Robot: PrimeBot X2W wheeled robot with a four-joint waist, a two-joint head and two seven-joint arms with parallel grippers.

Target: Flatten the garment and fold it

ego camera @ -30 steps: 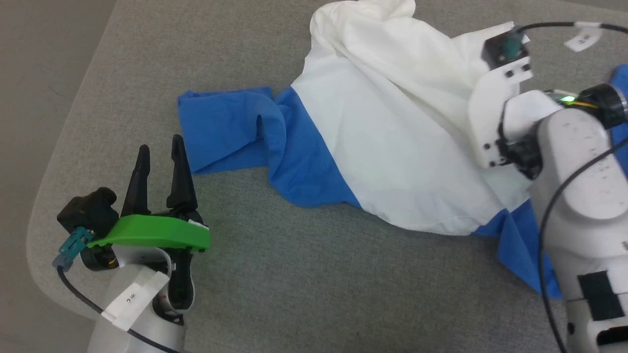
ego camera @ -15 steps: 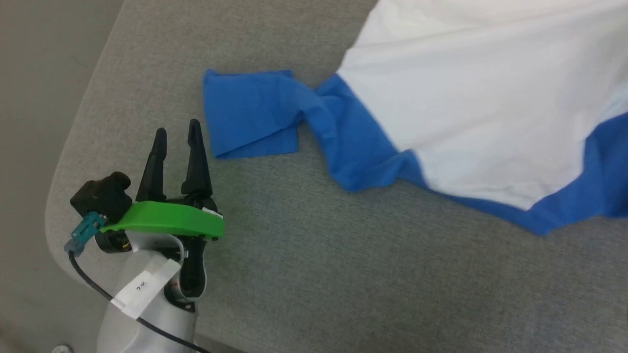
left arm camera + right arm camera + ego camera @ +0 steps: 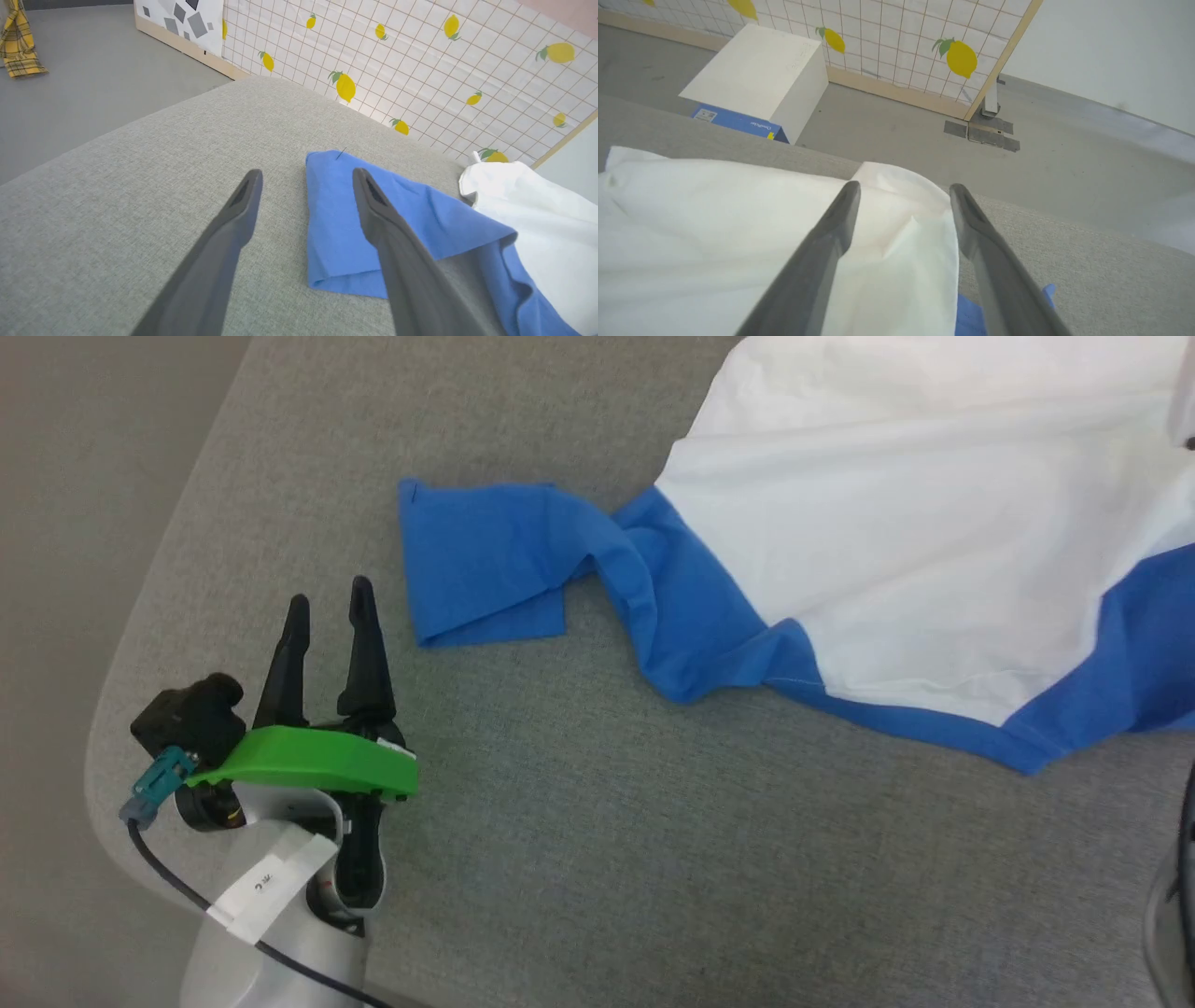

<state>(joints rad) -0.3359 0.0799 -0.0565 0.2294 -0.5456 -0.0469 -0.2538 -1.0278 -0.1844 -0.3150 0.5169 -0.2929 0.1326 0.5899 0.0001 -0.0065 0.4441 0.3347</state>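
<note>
The garment (image 3: 915, 541) lies rumpled on the grey cushioned surface (image 3: 560, 859), white body toward the upper right, blue band along its near edge. One blue sleeve (image 3: 485, 560) is folded over at the left. My left gripper (image 3: 329, 602) stands open just left of that sleeve, nothing between its fingers; in the left wrist view the sleeve (image 3: 345, 219) lies under and beyond the right finger (image 3: 373, 210). My right gripper (image 3: 903, 191) is open above the garment's white edge (image 3: 896, 224), apart from it.
The surface's rounded left corner (image 3: 121, 728) is close to my left arm, with floor beyond. A rigid white box (image 3: 761, 74) with a blue base stands on the floor past the far edge. A lemon-patterned screen (image 3: 420, 60) stands behind.
The head camera has shifted between frames. The right arm, over the white cloth a second ago, has moved to the right edge of the head view, only slivers of it still showing. The crumpled white body now lies more spread. The left gripper stays put.
</note>
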